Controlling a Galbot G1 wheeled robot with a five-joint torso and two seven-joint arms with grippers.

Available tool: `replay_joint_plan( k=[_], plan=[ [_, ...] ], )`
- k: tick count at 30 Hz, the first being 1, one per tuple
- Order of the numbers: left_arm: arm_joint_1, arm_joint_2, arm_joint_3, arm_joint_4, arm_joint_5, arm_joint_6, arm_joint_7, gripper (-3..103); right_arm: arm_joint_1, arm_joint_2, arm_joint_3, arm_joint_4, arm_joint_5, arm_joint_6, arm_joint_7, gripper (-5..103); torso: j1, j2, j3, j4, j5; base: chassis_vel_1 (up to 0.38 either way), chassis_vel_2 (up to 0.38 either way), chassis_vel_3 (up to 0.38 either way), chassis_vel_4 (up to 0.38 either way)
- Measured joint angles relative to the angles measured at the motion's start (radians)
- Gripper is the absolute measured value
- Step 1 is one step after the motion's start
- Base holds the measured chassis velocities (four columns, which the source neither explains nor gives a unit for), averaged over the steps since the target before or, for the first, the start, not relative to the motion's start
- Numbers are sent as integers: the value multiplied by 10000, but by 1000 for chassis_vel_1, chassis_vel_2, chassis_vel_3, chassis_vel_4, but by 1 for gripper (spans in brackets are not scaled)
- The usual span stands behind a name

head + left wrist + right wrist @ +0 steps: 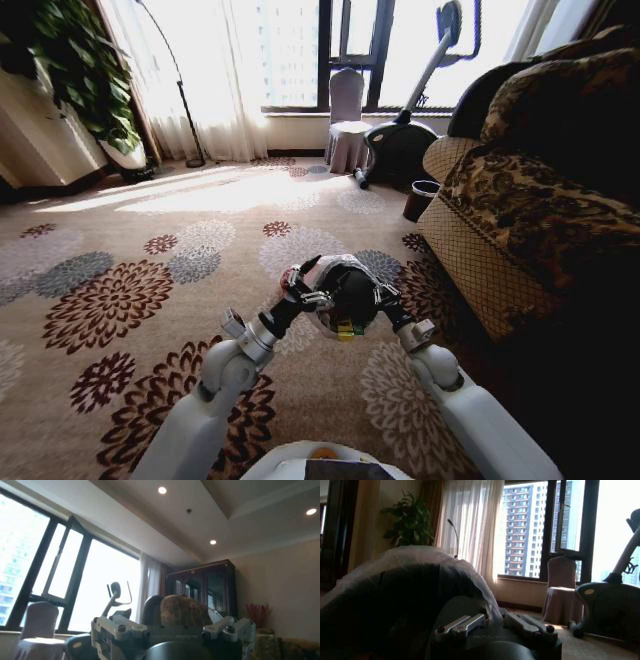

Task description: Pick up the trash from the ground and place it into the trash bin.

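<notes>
Carpet ahead, sofa (520, 210) at 2 o'clock. Both tools flank the trash bin (340, 290): left tool (305, 290), right tool (385, 297); left fingers open, right shut. Keep hold of tilted bin with right tool only.

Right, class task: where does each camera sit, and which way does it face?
Head: up high, facing down at carpet; both arms, left tool and right tool either side of trash bin.
Left wrist: facing up at ceiling and window; own tool.
Right wrist: facing bin liner and window; own tool.
Shared: exercise bike, covered chair.
</notes>
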Motion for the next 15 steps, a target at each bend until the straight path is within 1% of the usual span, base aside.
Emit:
replay_joint_plan(
  k=[1, 2, 3, 4, 6, 7, 8, 10, 11, 13, 14, 15],
  plan=[
    [-96, 41, -282, 349, 258, -194, -818, 100, -108, 65, 9, 37, -4, 93, 2, 0, 0, 0, 0, -3, 2, 0, 0, 0, 0],
    [-152, 63, -519, 716, 522, -179, -1801, 100, -176, 107, 11, 105, -15, 102, 3, 0, 0, 0, 1, -11, 0, 0, 0, 0, 0],
    [-152, 63, -519, 716, 522, -179, -1801, 100, -176, 107, 11, 105, -15, 102, 3, 0, 0, 0, 1, -11, 0, 0, 0, 0, 0],
    [-167, 73, -822, 1118, 754, -58, -2737, 100, -220, 125, -17, 252, 15, -3, 3, 0, 1, -1, 1, -4, -3, 0, 0, 0, 0],
    [-183, 112, -1119, 1583, 869, 47, -3469, 100, -340, 111, -9, 474, 81, -55, 1, 0, 0, 0, 1, 0, -2, 0, 0, 0, 0],
    [-183, 112, -1119, 1583, 869, 47, -3469, 100, -340, 111, -9, 474, 81, -55, 1, 0, 0, 0, 1, 0, -2, 0, 0, 0, 0],
    [-201, 134, -1262, 1844, 880, 48, -3605, 100, -461, 69, 55, 580, 99, -59, -2, 0, 0, 0, 0, 3, -1, 0, 0, 0, 0],
    [-282, 159, -1334, 2213, 910, 82, -3757, 100, -587, 22, 127, 644, 133, -50, -3, 0, -1, 0, 0, 1, 2, 0, 0, 0, 0],
    [-282, 159, -1334, 2213, 910, 82, -3757, 100, -587, 22, 127, 644, 133, -50, -3, 0, -1, 0, 0, 1, 2, 0, 0, 0, 0],
    [-415, 199, -1337, 2929, 1167, 323, -4037, 100, -667, -5, 158, 704, 272, -49, 0, 0, 0, 0, 0, -9, 1, 0, 0, 0, 0],
    [-480, 231, -1338, 3408, 1377, 333, -4074, 100, -662, -9, 144, 720, 328, -50, 2, 0, 0, 0, 0, -9, 1, -50, 7, 23, -44],
    [-480, 231, -1338, 3408, 1377, 333, -4074, 100, -662, -9, 144, 720, 328, -50, 2, 0, 0, 0, 0, -9, 1, -50, 7, 23, -44]
  ],
)
